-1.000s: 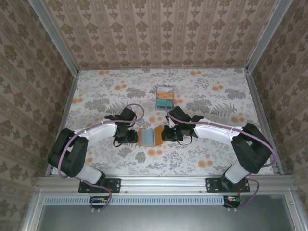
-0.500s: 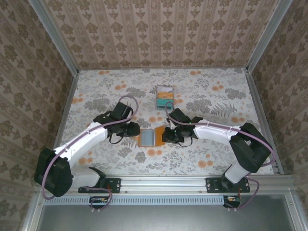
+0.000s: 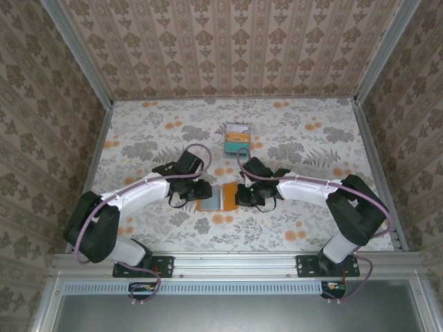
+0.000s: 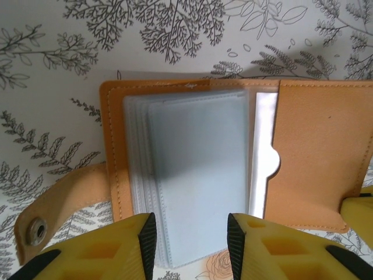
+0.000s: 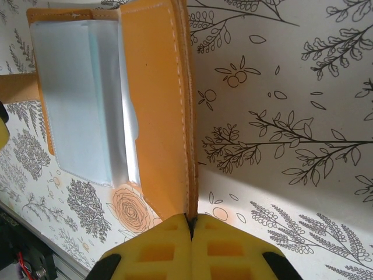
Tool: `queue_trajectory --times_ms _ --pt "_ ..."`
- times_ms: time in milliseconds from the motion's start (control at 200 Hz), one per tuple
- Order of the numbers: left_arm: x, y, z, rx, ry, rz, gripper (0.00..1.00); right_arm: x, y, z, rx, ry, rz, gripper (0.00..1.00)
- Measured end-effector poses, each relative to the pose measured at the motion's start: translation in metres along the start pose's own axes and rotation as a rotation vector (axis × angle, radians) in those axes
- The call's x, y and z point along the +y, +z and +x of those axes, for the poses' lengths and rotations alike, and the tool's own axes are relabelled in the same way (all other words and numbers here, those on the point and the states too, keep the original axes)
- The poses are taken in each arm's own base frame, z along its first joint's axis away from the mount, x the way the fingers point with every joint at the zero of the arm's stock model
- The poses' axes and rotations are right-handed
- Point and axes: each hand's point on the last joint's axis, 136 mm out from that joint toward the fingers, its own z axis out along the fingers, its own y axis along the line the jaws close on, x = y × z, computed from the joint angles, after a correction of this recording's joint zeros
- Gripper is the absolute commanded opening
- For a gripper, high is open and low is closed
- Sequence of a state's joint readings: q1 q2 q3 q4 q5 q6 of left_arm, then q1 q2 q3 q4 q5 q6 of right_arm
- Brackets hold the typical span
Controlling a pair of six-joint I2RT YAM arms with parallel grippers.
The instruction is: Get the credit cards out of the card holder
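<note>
Left arm (image 3: pixel 138 188): folded low over the counter (image 3: pixel 311 124). The forearm runs in from 8 o'clock and the wrist sits at 9 o'clock of the card holder (image 3: pixel 216 197).
Left jaws: spread. In the wrist view the yellow fingers (image 4: pixel 93 254) stand at 6 o'clock, one to each side of the lower edge of the clear sleeves (image 4: pixel 192 175).
Right arm (image 3: pixel 311 188): elbow bent at 4 o'clock, forearm stretched toward the centre, wrist at 3 o'clock of the holder.
Right jaws: pressed together, pinching the stitched outer edge of the holder's orange flap (image 5: pixel 157 87).
Card holder: lies open near the counter's centre, between the two wrists. Its snap strap (image 4: pixel 38 229) is thrown out at 8 o'clock in the left wrist view.
Credit cards (image 3: pixel 237 140): a small pile on the counter at 12 o'clock of the holder, apart from it, showing teal, orange and whitish faces.
Hidden or cut off: both wrists cover the holder's ends in the top view, and the frame edge cuts off the fingers' bases in both wrist views.
Hard to make out: the sleeves are cloudy and partly blurred, so their contents cannot be told. The number of cards in the pile cannot be told. Whether the left fingers touch the holder cannot be told.
</note>
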State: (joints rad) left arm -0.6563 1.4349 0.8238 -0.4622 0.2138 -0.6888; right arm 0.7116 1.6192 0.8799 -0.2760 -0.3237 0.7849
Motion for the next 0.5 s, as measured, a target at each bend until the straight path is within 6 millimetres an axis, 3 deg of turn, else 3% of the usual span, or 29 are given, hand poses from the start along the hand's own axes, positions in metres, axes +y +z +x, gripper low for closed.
queue_trajectory --times_ms 500 --pt "0.007 0.024 0.011 0.048 0.0 -0.027 0.4 -0.001 0.001 0.001 -0.001 0.0 -0.001 0.0"
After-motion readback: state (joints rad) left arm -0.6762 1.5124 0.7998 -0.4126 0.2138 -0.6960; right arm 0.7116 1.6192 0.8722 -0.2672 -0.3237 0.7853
